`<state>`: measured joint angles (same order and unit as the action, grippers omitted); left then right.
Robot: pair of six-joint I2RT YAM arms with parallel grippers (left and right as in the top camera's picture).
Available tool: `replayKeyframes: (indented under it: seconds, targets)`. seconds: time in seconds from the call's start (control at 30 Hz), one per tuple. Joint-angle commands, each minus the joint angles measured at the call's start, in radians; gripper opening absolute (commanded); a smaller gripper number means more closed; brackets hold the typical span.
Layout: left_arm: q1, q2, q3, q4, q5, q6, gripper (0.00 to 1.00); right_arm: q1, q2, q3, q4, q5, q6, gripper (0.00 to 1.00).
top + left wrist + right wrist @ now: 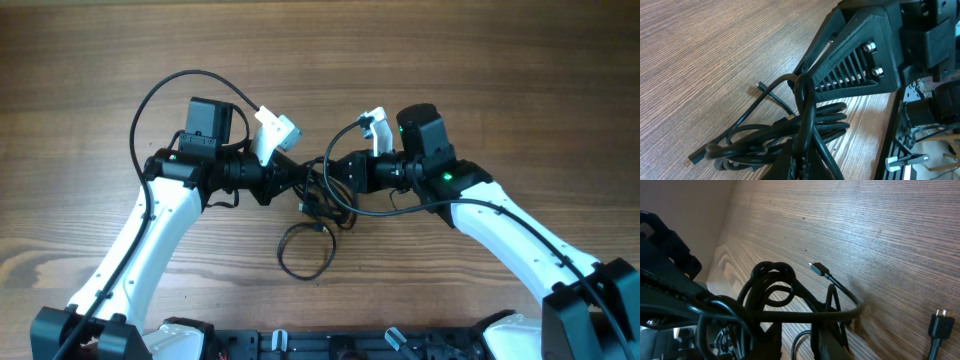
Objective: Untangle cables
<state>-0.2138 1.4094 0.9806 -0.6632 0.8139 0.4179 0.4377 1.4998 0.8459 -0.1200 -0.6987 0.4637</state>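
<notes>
One tangle of cables lies between left pincer and right pincer.

Soft, even light overhead; wrist views dimmer, the nearest cables blurred.

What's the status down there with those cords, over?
Left gripper shut on the cables. Right gripper against them, jaws unclear. Cables knotted, partly trailing on the table. No other obstacle seen.
</notes>
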Motion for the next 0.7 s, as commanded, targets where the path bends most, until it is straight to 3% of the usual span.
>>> replayKeyframes:
  seconds: [0.0, 0.2, 0.47, 0.53, 0.6, 0.67]
  targets:
    - [0.002, -0.006, 0.0, 0.001, 0.05, 0.024, 0.04, 0.015, 0.009, 0.006, 0.019, -0.035, -0.056, 0.25]
    - [0.002, -0.006, 0.0, 0.0, 0.05, 0.024, 0.04, 0.016, 0.009, 0.006, 0.079, -0.198, -0.041, 0.27]
    - [0.002, -0.006, 0.0, 0.0, 0.049, 0.024, 0.04, 0.034, 0.009, 0.006, 0.051, -0.201, -0.035, 0.25]
    - [0.002, -0.006, 0.0, 0.0, 0.049, 0.024, 0.04, 0.034, 0.009, 0.006, 0.052, -0.202, -0.035, 0.17]
    - [0.002, -0.006, 0.0, 0.0, 0.049, 0.024, 0.04, 0.034, 0.009, 0.006, 0.056, -0.246, -0.041, 0.16]
    - [0.002, -0.006, 0.0, 0.0, 0.049, 0.024, 0.04, 0.035, 0.009, 0.006, 0.057, -0.303, -0.043, 0.22]
